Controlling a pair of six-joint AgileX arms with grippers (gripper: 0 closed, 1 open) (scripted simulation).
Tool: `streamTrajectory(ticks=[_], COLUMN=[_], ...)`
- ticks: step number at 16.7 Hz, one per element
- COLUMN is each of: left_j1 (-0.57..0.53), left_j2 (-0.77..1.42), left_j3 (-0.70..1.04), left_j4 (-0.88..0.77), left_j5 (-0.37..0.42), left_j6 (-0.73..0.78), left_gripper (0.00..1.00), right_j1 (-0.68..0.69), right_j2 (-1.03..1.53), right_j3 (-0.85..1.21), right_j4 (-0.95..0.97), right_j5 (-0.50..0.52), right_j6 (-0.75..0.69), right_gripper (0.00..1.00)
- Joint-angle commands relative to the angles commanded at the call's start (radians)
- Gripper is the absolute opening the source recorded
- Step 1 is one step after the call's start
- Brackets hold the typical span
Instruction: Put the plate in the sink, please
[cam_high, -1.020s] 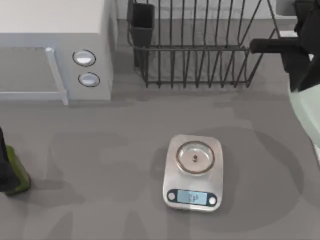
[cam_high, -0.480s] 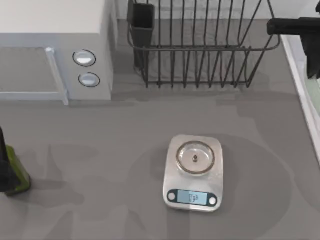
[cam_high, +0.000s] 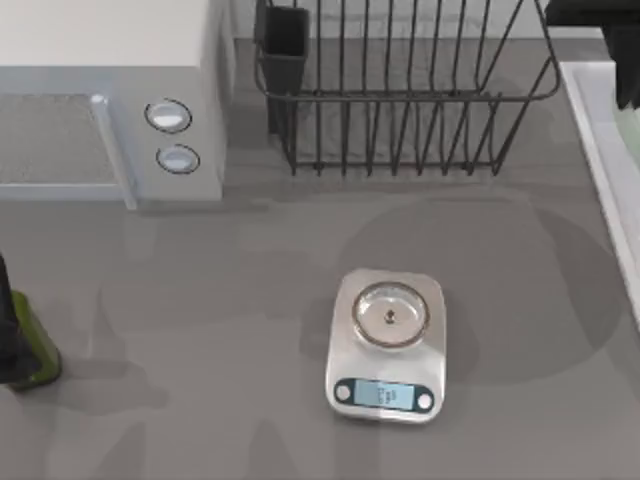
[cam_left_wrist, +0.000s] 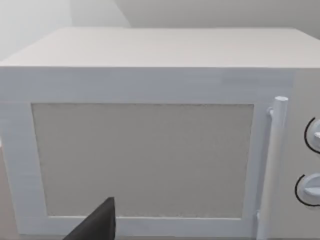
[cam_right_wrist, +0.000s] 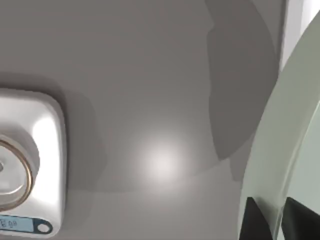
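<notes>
The plate (cam_right_wrist: 292, 125) is pale mint-green, and its broad curved edge runs up the right wrist view. My right gripper (cam_right_wrist: 272, 212) is shut on the plate's rim, one dark finger (cam_right_wrist: 254, 220) on each face. Beyond the plate a strip of the sink's white rim (cam_right_wrist: 294, 25) is visible. From above, the sink (cam_high: 592, 130) runs along the table's right edge, and my right arm (cam_high: 600, 15) hangs over its far end. My left arm (cam_high: 12, 340) is parked at the table's left edge, and one dark finger (cam_left_wrist: 95, 226) shows in its wrist view.
A silver kitchen scale (cam_high: 387, 345) sits mid-table. The black wire dish rack (cam_high: 400, 90) stands at the back, just left of the sink. A white microwave (cam_high: 105, 100) fills the back left corner, right in front of the left wrist camera.
My right arm has carried the plate rightward and toward the back, over the sink. The plate has slid out past the top view's right edge. The left arm has not moved.
</notes>
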Motion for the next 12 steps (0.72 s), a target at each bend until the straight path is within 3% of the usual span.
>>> streamTrajectory(ticks=[6, 12], left_j1=[0.0, 0.0], left_j2=[0.0, 0.0], left_j3=[0.0, 0.0], left_j4=[0.0, 0.0], left_j5=[0.0, 0.0], left_j6=[0.0, 0.0], left_gripper=[1.0, 1.0], right_j1=[-0.213, -0.304], right_j2=[0.466, 0.604], right_j3=[0.446, 0.582], right_j4=[-0.026, -0.03], right_j5=[0.002, 0.002], right_j6=[-0.212, -0.303], right_gripper=[0.0, 0.0])
